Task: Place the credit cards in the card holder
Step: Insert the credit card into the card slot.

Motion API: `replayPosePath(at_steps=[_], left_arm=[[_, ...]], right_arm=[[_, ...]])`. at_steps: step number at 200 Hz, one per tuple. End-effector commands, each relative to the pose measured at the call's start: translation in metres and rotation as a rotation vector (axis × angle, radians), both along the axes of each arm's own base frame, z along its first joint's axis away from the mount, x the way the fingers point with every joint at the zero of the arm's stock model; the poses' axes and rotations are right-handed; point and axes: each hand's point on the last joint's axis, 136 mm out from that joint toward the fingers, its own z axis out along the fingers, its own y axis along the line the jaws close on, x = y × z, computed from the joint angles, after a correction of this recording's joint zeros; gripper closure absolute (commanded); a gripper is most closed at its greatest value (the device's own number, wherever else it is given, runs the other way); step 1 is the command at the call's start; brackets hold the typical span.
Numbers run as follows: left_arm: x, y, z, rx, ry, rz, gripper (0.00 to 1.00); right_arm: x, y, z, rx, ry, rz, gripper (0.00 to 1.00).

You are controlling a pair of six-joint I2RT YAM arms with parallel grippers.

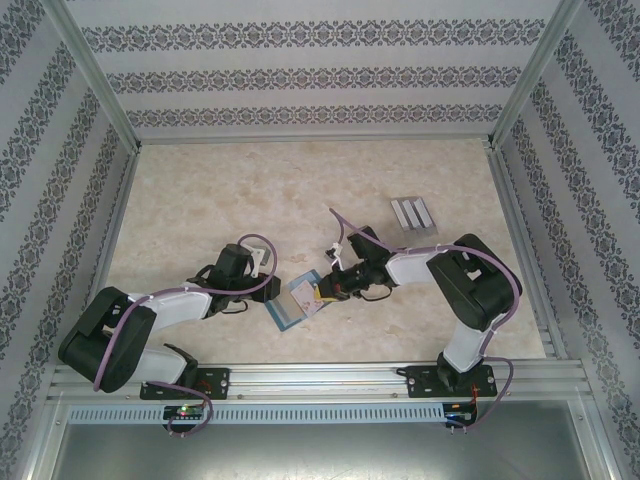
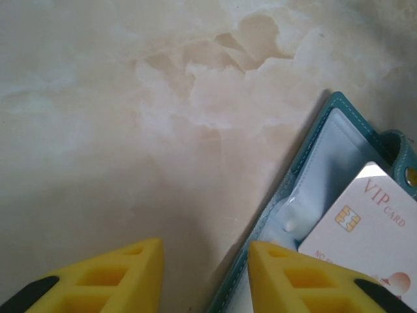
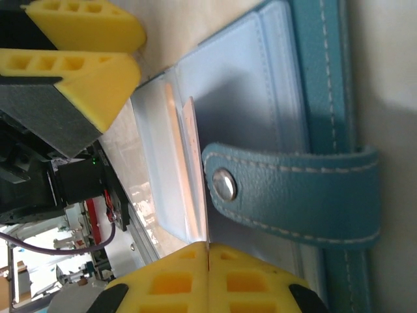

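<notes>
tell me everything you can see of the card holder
The card holder is a teal, leather-like bifold with pale stitching, lying open on the marble-look table. Light blue pockets face up; its strap with a metal snap lies across them. A white credit card, pinched by the right gripper, rests against one pocket.

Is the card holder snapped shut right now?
No, the card holder lies open, its snap strap loose across the exposed inner pockets.
</notes>
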Motion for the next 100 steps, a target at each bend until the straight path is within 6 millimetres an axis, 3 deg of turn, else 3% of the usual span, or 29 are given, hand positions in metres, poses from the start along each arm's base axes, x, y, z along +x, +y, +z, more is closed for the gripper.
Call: replayPosePath(at_steps=[1, 33, 51, 67, 83, 100], left_arm=[[-0.002, -0.003, -0.001, 0.016, 0.016, -0.025, 0.62], [-0.011, 0.006, 0.004, -0.003, 0.122, 0.092, 0.61], [-0.023, 0.013, 0.013, -0.015, 0.201, 0.163, 0.48], [-0.036, 0.018, 0.023, -0.035, 0.243, 0.204, 0.46], [-0.050, 0.023, 0.027, -0.057, 0.282, 0.237, 0.47], [-0.064, 0.019, 0.029, -0.111, 0.326, 0.236, 0.56]], right_arm=[[0.002, 0.009, 0.005, 0.028, -0.013, 0.022, 1.00], [0.000, 0.013, 0.005, 0.050, -0.005, 0.037, 1.00], [-0.002, 0.014, 0.006, 0.059, -0.018, 0.052, 1.00], [-0.004, 0.016, 0.005, 0.069, -0.015, 0.063, 1.00], [-0.005, 0.020, 0.006, 0.090, -0.025, 0.080, 1.00], [-0.004, 0.024, 0.006, 0.097, -0.030, 0.090, 1.00]])
